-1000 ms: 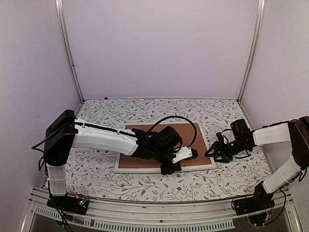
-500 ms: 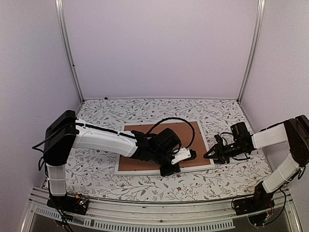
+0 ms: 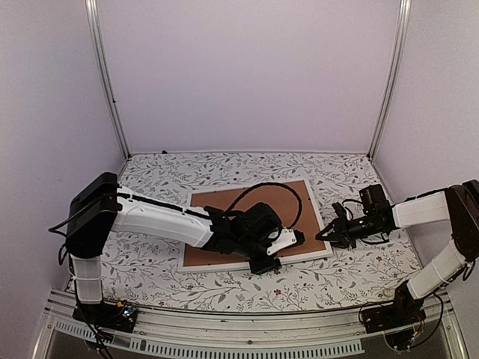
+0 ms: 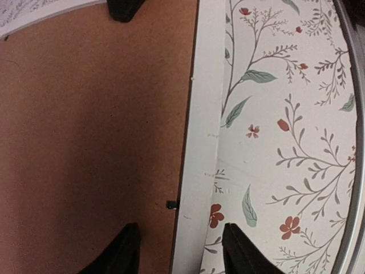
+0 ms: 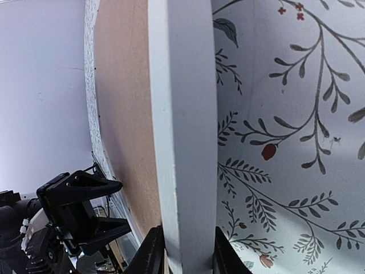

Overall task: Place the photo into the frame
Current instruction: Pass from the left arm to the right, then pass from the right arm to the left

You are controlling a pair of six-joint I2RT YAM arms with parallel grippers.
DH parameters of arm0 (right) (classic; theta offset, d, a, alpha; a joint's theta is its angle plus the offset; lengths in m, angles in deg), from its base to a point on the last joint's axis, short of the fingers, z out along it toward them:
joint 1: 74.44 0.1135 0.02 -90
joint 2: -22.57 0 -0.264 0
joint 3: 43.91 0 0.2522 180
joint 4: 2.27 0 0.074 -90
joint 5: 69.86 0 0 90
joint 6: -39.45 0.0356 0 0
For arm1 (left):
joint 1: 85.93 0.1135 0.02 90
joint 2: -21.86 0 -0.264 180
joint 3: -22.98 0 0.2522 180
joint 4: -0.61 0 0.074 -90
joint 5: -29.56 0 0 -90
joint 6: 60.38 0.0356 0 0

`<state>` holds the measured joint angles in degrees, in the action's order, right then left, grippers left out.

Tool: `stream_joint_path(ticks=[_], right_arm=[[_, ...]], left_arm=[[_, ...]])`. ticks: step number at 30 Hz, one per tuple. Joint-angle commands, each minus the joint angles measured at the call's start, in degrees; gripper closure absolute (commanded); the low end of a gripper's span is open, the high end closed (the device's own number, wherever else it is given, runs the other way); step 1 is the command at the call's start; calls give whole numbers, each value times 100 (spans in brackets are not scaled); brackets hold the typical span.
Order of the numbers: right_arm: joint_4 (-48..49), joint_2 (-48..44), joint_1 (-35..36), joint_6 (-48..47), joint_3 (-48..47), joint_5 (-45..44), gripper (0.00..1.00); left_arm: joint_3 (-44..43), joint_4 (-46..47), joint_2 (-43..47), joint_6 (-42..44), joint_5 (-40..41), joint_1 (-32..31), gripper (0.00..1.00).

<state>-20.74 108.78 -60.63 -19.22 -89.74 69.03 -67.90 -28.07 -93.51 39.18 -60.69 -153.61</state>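
The frame lies face down on the floral table with a brown backing panel in it. The photo is hidden. My left gripper hovers open over the frame's near edge. In the left wrist view its fingers straddle the white border without touching it. My right gripper is shut on the frame's right edge. In the right wrist view, the white edge stands pinched between both fingertips.
Pale walls and two metal posts enclose the table. A metal rail runs along the near edge, by both arm bases. A black cable loops over the backing panel. Bare floral cloth surrounds the frame.
My left gripper has opened over the near edge. My right gripper has moved in and shut on the frame's right edge, and the frame has shifted slightly.
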Motion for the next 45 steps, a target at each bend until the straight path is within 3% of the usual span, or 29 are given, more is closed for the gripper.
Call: stream_joint_path(ticks=[1, 3, 6, 15, 21, 25, 28, 34, 45], right_arm=[[-326, -286, 13, -16, -305, 94, 86], [-455, -342, 8, -13, -412, 135, 87], [-670, -462, 12, 19, -588, 209, 88], [-1496, -635, 16, -40, -1270, 485, 90], [-1744, -582, 10, -127, -1512, 605, 91], [-1763, -587, 9, -132, -1547, 599, 91], [-1761, -583, 13, -122, -1539, 587, 90], [-1832, -554, 10, -157, -1605, 532, 77], [-2030, -483, 13, -350, -1633, 343, 61]], left_arm=[[226, 258, 263, 48, 698, -98, 33], [256, 295, 302, 115, 984, -172, 21], [287, 324, 276, 308, 1574, -328, 15], [711, 1042, 366, 715, 3692, -663, 13], [1066, 1615, 632, 885, 4136, -695, 15], [1155, 1741, 708, 962, 4199, -705, 22], [1147, 1738, 726, 1008, 4176, -703, 36], [1104, 1716, 804, 1093, 4209, -716, 57], [997, 1807, 1126, 1461, 4451, -713, 75]])
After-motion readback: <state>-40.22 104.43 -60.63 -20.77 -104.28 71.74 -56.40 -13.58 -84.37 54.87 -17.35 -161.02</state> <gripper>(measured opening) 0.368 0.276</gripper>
